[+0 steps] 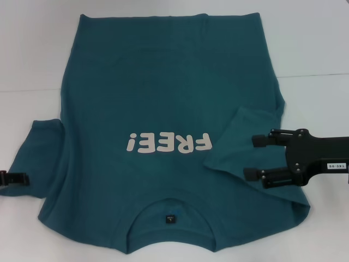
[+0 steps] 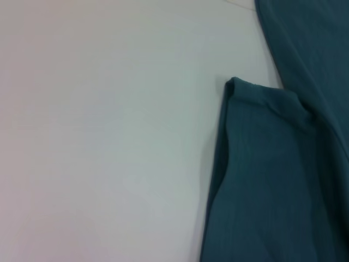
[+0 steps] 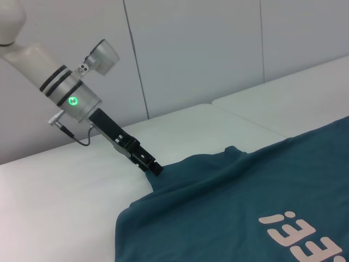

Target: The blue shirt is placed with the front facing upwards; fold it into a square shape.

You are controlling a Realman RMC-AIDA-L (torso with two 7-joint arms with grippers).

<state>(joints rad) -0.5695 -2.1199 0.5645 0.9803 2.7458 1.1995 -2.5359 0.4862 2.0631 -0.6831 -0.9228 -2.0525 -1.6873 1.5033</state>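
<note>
The blue shirt [image 1: 163,103] lies flat on the white table, front up, with the collar and neck label [image 1: 170,219] at the near edge and white "FREE!" lettering [image 1: 166,143]. Its right sleeve [image 1: 242,136] is folded in over the body. My right gripper [image 1: 254,157] is open, its two fingers spread just above that folded sleeve. My left gripper [image 1: 16,179] is at the outer edge of the left sleeve [image 1: 41,153]. In the right wrist view it [image 3: 154,168] is open at that sleeve's edge. The left wrist view shows the sleeve hem [image 2: 262,98].
The white table [image 1: 316,65] reaches beyond the shirt on both sides, with a seam [image 3: 240,117] between two table tops. A grey wall [image 3: 218,49] stands behind the table on the left arm's side.
</note>
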